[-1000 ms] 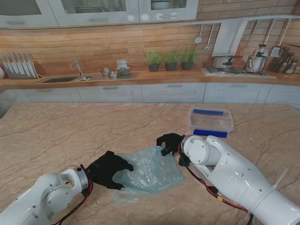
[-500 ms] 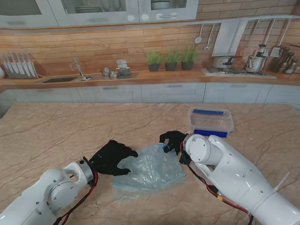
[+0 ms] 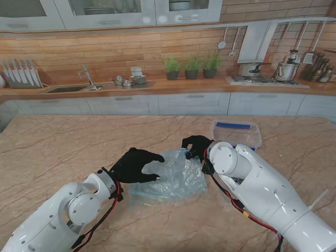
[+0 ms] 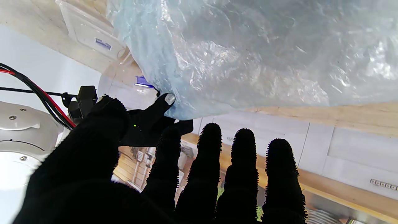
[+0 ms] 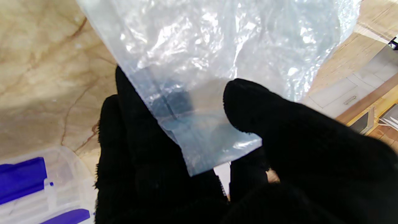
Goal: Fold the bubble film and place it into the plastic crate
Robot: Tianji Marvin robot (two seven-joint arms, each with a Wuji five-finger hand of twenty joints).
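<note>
Stand view, scene: marble table [image 3: 63, 142] fills the lower two thirds of the frame; kitchen counter with sink and potted plants runs across the upper third.
Bubble film [image 3: 173, 178]: pale blue, crumpled, at frame centre, its nearer part lying on the table between the two arms, its far right corner lifted.
Plastic crate [image 3: 236, 131]: clear, with blue clips, right of centre, just beyond the right arm and apart from the film.
Left hand [image 3: 135, 165]: black glove, left of centre, at the film's left edge. Fingers reach over the edge.
Left wrist view: fingers [image 4: 211, 161] straight and spread, close to the film [image 4: 248, 53] without clamping it; nothing held. Right hand [image 4: 146, 121] shows at the film's corner.
Right hand [image 3: 197, 146]: just right of centre, at the film's far right corner.
Right wrist view: thumb [image 5: 248, 102] and fingers [image 5: 136, 130] pinch a film corner [image 5: 199, 130] between them; grip firm. Crate [image 5: 34, 183] sits in the lower left corner.
</note>
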